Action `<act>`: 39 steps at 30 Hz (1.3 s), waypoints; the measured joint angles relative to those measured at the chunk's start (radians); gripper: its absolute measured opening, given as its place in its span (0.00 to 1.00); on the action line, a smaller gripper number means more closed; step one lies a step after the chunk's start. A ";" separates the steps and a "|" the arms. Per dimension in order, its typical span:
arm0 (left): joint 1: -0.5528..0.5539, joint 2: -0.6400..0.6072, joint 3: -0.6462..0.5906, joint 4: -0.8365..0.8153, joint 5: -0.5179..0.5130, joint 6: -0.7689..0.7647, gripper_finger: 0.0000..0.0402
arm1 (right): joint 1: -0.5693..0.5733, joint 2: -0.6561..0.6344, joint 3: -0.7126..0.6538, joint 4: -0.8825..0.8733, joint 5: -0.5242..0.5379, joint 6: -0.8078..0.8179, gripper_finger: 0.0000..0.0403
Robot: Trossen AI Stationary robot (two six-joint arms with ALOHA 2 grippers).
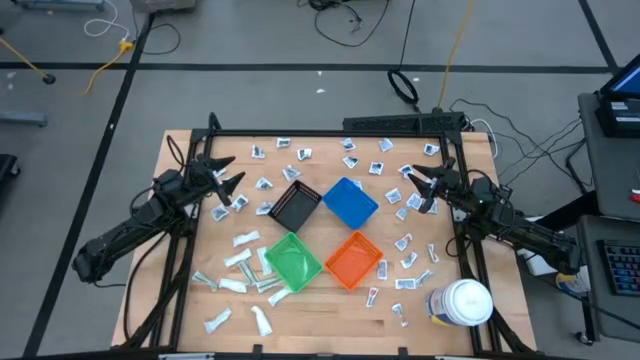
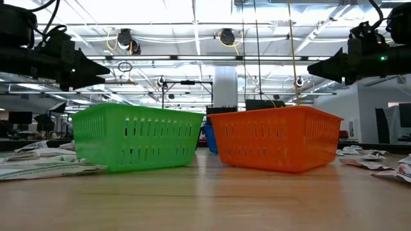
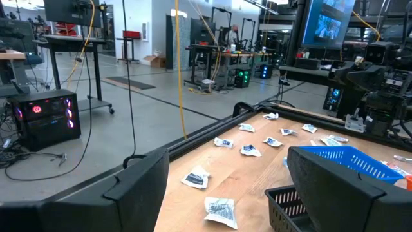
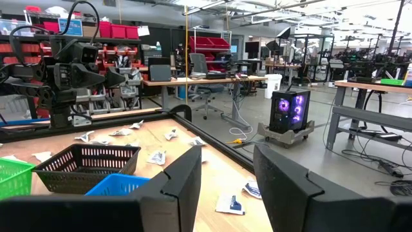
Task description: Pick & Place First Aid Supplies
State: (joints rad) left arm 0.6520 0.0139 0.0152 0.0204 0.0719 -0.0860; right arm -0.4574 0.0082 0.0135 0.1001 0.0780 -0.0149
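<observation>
1. Jaws of the left gripper stand wide apart and empty, raised over the table's left side beside the black bin.
2. Jaws of the right gripper stand partly apart, nothing between them; it hangs over the right side, near the blue bin.
3. Supplies: small white and silvery packets lie scattered over the table, in a band along the far edge, in clusters left of the green bin, and right of the orange bin.
4. Bins: the four sit together at the table's middle. No packet shows inside any of them in the high view; the low view cannot confirm this through the mesh walls.
5. Jar: large, white, at the near right corner, apart from the bins.
6. Progress, as judged: sorting appears barely begun. Neither gripper holds a packet, and nearly every packet remains to be picked and binned.
</observation>
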 joint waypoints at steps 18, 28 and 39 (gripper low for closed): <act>0.000 0.000 0.000 0.000 0.000 0.000 0.81 | 0.000 0.000 0.000 0.000 0.000 0.005 0.35; 0.000 0.000 0.000 0.000 0.000 0.000 0.81 | 0.000 0.000 0.000 -0.003 0.000 0.011 0.35; 0.000 0.000 0.000 0.000 0.000 0.000 0.81 | 0.000 0.005 0.000 0.042 0.028 0.160 0.35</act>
State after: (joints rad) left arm 0.6518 0.0139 0.0151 0.0203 0.0717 -0.0860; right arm -0.4576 0.0132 0.0136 0.1422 0.1060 0.1455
